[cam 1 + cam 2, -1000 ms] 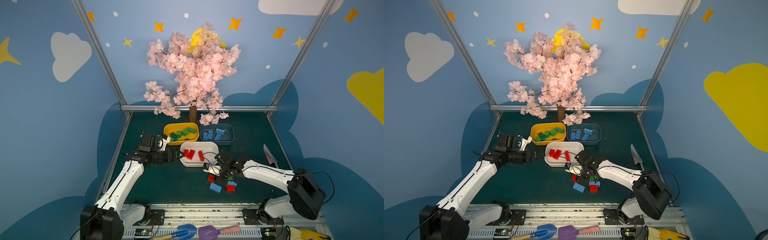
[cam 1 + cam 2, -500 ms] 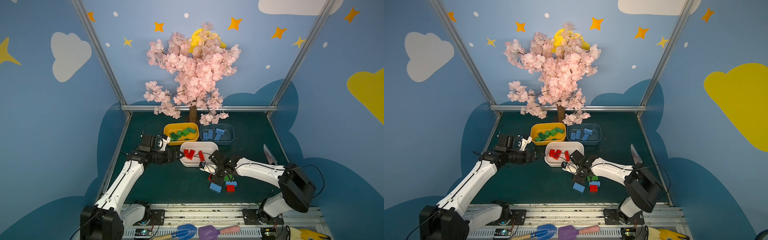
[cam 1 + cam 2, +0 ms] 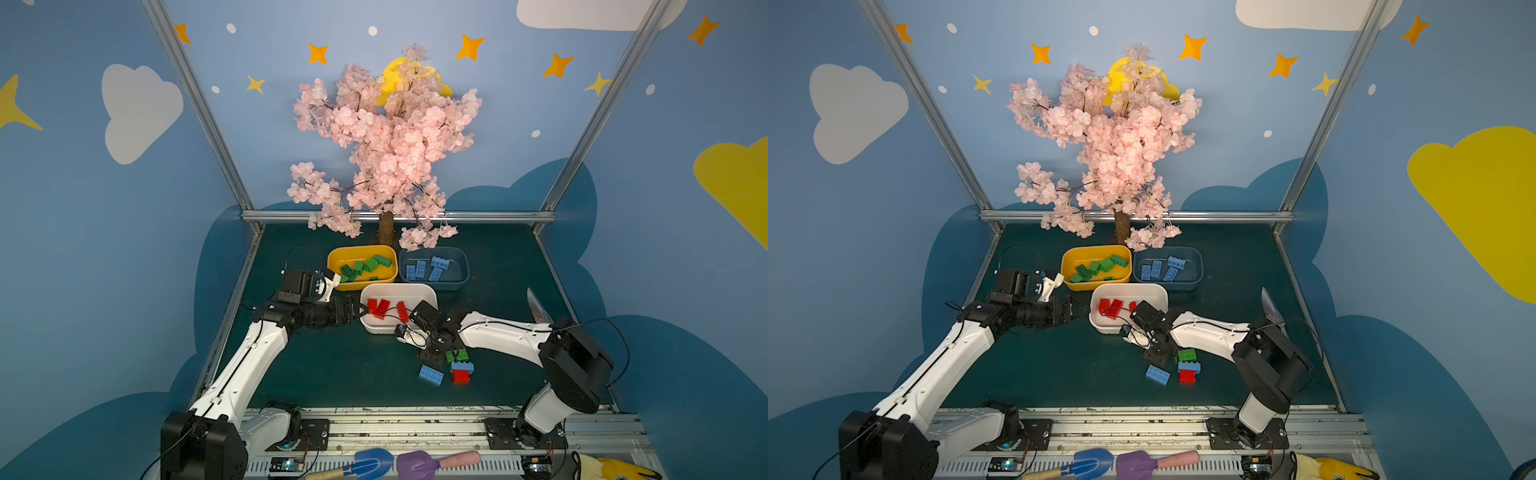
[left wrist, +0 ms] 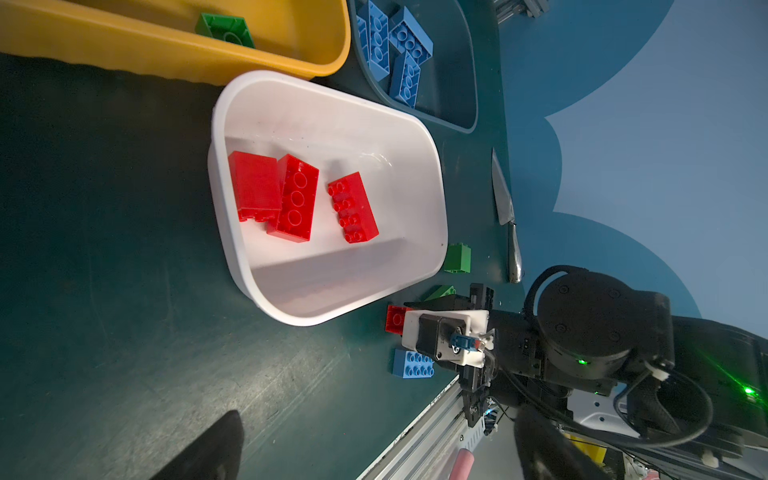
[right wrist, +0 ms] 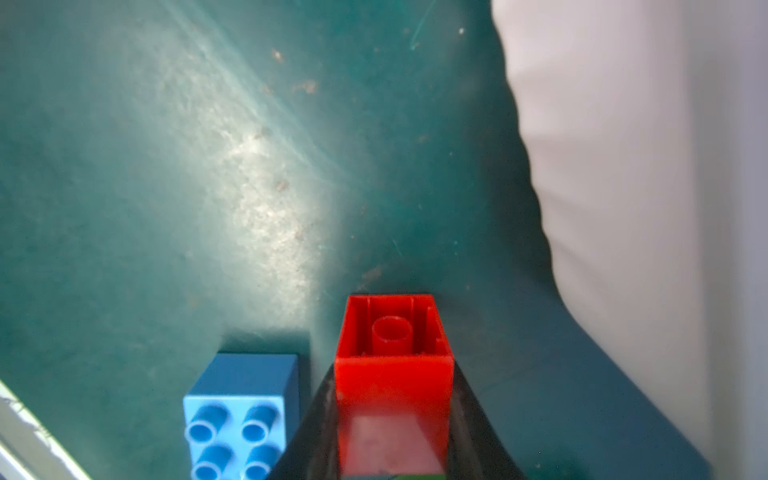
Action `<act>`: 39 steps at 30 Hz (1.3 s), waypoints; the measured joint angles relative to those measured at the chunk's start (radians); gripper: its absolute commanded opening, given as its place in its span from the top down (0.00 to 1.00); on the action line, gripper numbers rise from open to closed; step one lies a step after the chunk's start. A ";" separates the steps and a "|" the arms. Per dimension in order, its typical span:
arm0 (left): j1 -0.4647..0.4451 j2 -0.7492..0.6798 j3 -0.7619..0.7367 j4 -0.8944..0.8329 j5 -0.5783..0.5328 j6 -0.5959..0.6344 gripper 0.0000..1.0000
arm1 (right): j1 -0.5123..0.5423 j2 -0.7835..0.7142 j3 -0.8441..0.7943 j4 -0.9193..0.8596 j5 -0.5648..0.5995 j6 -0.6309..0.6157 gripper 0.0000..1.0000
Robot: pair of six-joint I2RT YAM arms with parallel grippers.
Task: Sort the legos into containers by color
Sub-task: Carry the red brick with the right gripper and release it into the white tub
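Between the right jaws, low on the desk (image 5: 166,187), a small red brick (image 5: 392,374) is gripped on both sides. Just beside them lies a light blue brick (image 5: 241,407), with the white tub (image 5: 623,166) near. The left jaws gape wide, holding nothing, just beside that tub, which holds three red bricks (image 4: 295,199).

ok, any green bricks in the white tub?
No, the white tub holds only three red bricks, as the left wrist view shows.

Right gripper (image 3: 432,355) down low beside the loose legos (image 3: 462,366) (green, blue, red); left gripper (image 3: 360,311), jaws wide, at the white tub (image 3: 419,296)'s rim.
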 measured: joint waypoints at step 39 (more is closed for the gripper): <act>0.025 -0.099 -0.031 -0.055 -0.004 0.018 0.01 | -0.201 0.406 0.630 -0.034 0.039 -0.193 0.74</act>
